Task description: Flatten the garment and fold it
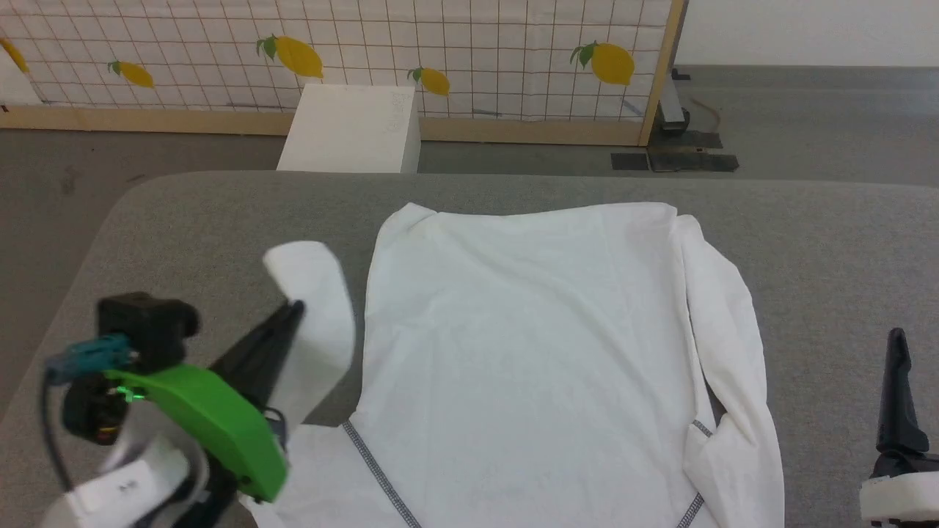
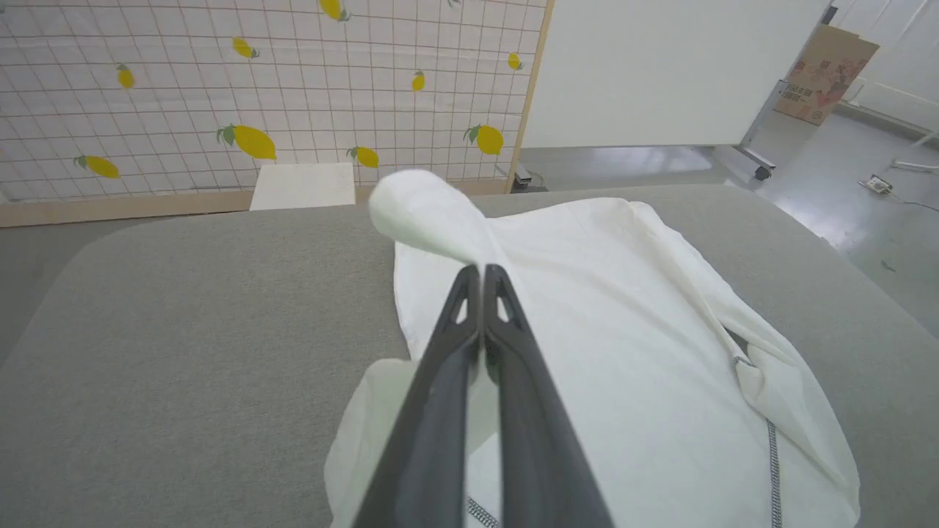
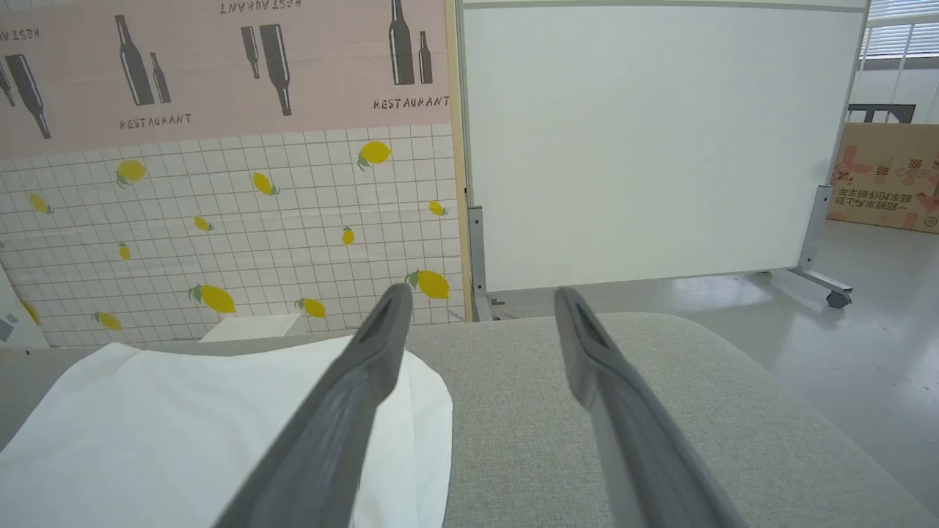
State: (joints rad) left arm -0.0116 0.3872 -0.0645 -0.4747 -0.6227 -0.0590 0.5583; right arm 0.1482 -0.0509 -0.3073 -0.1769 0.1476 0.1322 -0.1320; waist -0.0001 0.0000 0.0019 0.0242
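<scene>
The white T-shirt (image 1: 528, 352) lies spread on the grey table, body flat, dark zigzag seams near the front edge. Its right sleeve is folded in along the right side. My left gripper (image 1: 293, 308) is shut on the left sleeve (image 1: 315, 308) and holds it raised off the table; in the left wrist view the fingers (image 2: 483, 275) pinch the sleeve (image 2: 425, 213), which curls up above them over the T-shirt (image 2: 631, 352). My right gripper (image 3: 480, 297) stands open at the table's right side, beside the T-shirt (image 3: 183, 425), holding nothing; one of its fingers (image 1: 899, 389) rises at the lower right.
The grey padded table (image 1: 220, 220) has bare room to the left and right of the shirt. A rigid white box (image 1: 352, 128) stands on the floor behind the table, before a lemon-print screen (image 1: 440, 51). A white panel (image 3: 645, 139) stands further right.
</scene>
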